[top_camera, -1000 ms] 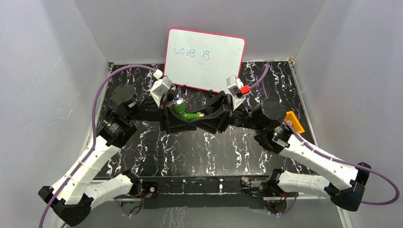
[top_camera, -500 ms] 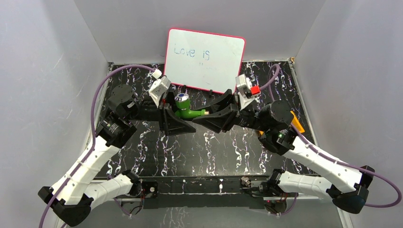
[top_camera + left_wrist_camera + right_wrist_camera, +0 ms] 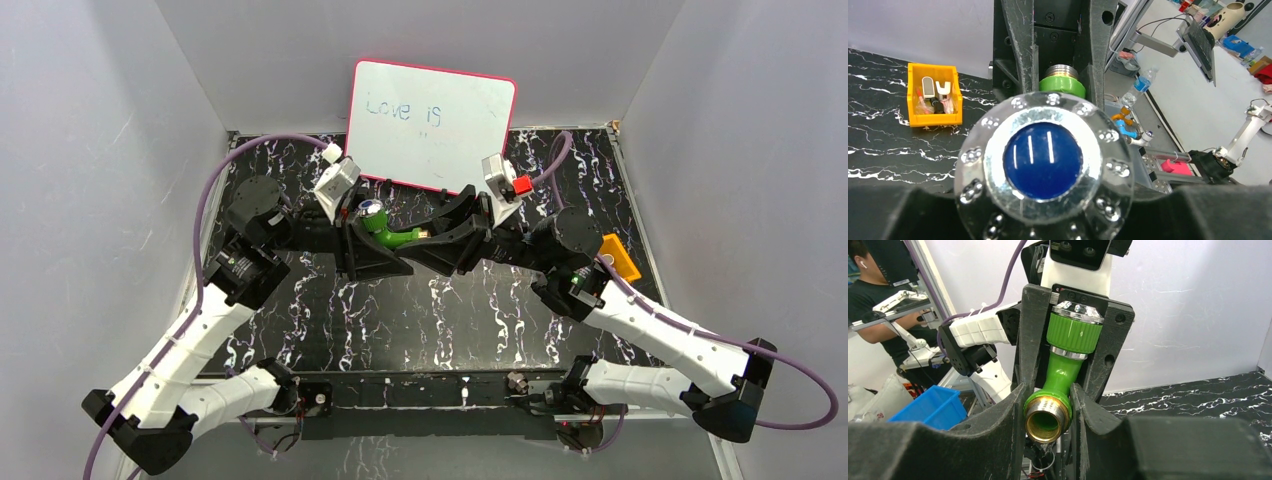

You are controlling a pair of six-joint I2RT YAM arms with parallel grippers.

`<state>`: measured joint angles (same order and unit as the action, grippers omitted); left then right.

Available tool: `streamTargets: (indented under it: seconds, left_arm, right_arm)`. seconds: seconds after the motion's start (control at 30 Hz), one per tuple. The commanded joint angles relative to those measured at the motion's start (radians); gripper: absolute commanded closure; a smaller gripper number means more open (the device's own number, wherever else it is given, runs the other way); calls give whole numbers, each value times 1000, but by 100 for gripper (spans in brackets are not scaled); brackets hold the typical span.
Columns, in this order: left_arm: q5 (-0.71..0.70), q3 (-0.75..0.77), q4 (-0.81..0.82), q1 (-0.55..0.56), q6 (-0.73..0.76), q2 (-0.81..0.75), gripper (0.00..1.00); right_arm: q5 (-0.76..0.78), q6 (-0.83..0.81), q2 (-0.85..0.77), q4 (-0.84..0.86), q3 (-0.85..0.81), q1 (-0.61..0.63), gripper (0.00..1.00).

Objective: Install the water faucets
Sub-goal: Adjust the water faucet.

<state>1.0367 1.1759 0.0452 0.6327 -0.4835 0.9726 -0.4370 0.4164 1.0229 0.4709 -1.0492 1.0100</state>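
The green faucet point(image 3: 388, 232) is held in the air just in front of the whiteboard point(image 3: 430, 120), above the tabletop point(image 3: 450, 310) and between both arms. The left tool point(image 3: 368, 222) is clenched on its blue-and-silver knob end, and the right tool point(image 3: 428, 238) is clenched on its threaded metal end. The knob lies toward the whiteboard's left edge.

A robotics lab: white booth walls point(image 3: 90, 150) round the marble-patterned table point(image 3: 470, 320), a man in black point(image 3: 870, 295) beyond.
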Motion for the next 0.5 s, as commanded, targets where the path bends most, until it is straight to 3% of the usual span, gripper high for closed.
streamTargets:
  seconds: [0.0,0.17,0.47]
  left_arm:
    - [16,8,44,5,-14,-15,56]
    - [10,2,51,5,-14,-27,50]
    - [9,-5,61,5,-22,-28,52]
  right_arm:
    - [3,10,-2,90,-20,5,100]
    - [19,9,-19,102,-8,5,100]
    - [23,11,-26,118,-3,5,100]
